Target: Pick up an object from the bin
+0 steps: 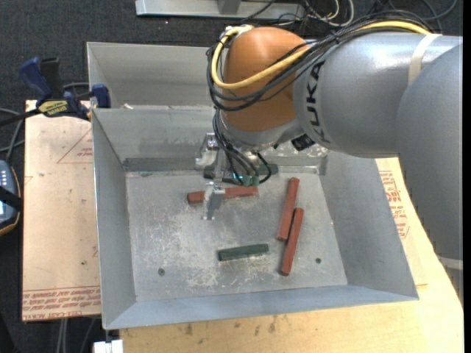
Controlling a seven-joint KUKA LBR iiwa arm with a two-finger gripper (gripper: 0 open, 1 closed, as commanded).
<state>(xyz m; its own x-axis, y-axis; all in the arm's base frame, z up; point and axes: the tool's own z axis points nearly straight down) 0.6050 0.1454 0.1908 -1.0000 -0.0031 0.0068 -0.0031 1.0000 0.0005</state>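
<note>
Your gripper [213,201] is hanging directly over 1 short reddish-brown flat bar [241,193] lying in the grey metal bin's [110,197] back-centre, its long axis running left-right beneath the gripper; you cannot tell whether it is clasping anything.

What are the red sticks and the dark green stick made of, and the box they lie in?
The red sticks look like painted wood or plastic: flat, matt colour and square edges, though I can't tell which. The dark green stick looks like the same sort, and it is matt too. The box looks like bare metal: grey, with a dull shine and a scratched floor.
</note>
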